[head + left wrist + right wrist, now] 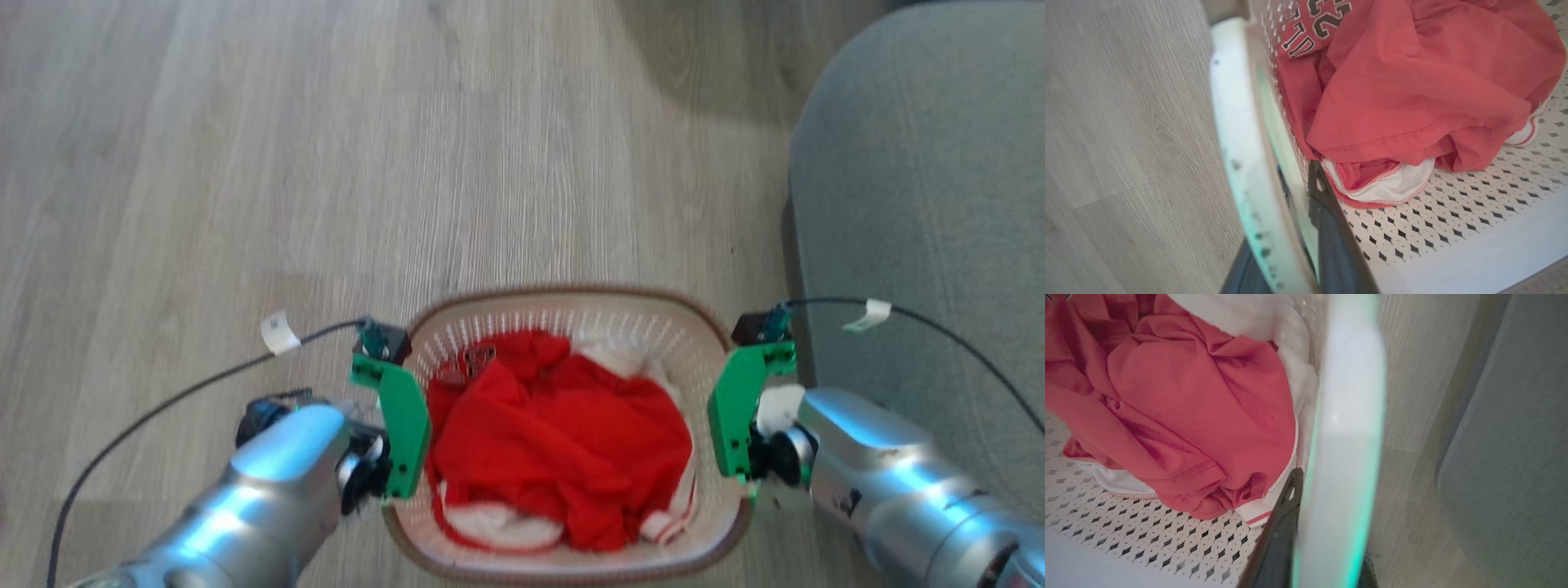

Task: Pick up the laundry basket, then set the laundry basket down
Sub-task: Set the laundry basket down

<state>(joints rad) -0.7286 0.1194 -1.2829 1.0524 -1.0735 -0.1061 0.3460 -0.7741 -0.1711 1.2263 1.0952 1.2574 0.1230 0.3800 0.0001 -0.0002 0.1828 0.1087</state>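
The laundry basket (571, 298) is white with perforated walls and a brown rim, and sits low in the head view between my two arms. Red and white clothes (563, 433) fill it. My left gripper (400, 425) is shut on its left side. In the left wrist view one dark finger (1331, 228) is inside the wall and the white handle (1237, 134) runs between the fingers. My right gripper (731, 416) is shut on the right side. In the right wrist view one finger (1278, 539) lies inside, against the white handle (1347, 437). I cannot tell whether the basket touches the floor.
A grey upholstered seat (922, 204) stands close on the right, almost touching my right arm. Pale wood floor (408, 147) stretches ahead and to the left. A black cable (188, 392) trails from each wrist.
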